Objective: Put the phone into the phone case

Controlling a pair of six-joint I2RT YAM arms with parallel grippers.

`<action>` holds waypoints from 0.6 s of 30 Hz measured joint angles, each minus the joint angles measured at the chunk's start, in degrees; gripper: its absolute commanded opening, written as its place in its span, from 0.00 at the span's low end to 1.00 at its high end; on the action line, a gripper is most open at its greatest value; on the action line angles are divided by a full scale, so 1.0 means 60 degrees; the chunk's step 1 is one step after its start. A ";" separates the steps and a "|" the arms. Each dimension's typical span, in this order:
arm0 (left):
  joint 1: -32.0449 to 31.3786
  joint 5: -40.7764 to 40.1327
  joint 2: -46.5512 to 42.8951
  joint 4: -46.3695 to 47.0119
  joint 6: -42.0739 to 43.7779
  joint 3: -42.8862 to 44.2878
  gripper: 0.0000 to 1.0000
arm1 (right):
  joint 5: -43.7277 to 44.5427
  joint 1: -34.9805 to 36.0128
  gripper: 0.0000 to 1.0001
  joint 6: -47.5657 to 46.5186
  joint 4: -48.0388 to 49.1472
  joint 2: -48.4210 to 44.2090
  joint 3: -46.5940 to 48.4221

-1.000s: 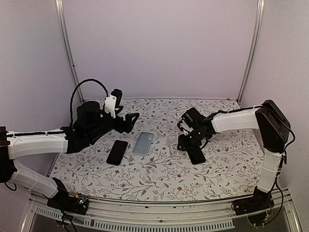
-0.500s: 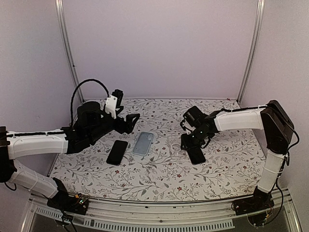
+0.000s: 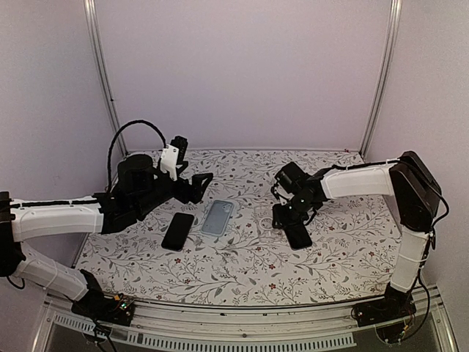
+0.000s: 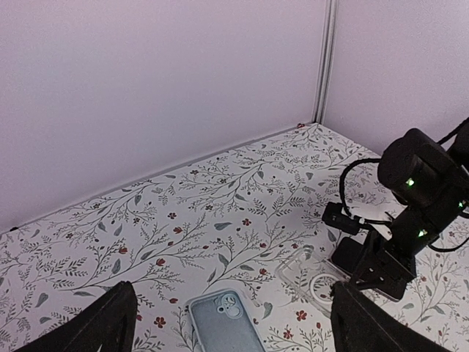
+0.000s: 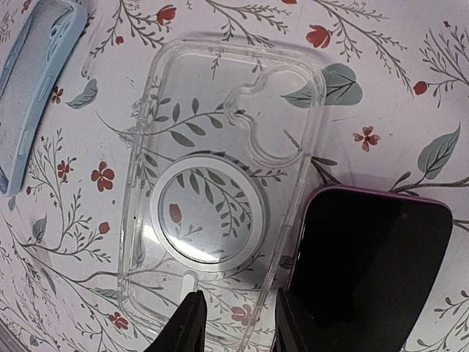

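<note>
Pale lilac walls [image 3: 242,73], aluminium corner posts [image 3: 102,81], floral tabletop [image 3: 242,268]

The right gripper [image 3: 284,217] nudges back leftward above the clear plastic phone case [image 5: 220,183]; the left gripper [image 3: 199,183] edges slightly forward.

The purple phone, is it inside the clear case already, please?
No, the purple phone lies beside the clear case, not in it.
</note>
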 measured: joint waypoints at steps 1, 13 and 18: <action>-0.0004 0.0000 0.0000 0.0000 0.0000 0.0000 0.93 | 0.0000 0.0018 0.33 0.0000 -0.0007 0.0000 0.0047; -0.0040 -0.0073 0.0000 0.0000 0.0007 0.0000 0.93 | -0.0306 0.0087 0.35 -0.0007 0.0197 0.0576 0.0386; -0.0058 -0.0076 0.0000 -0.0004 0.0015 0.0000 0.93 | -0.0127 0.0095 0.35 -0.0007 0.0062 0.0503 0.0386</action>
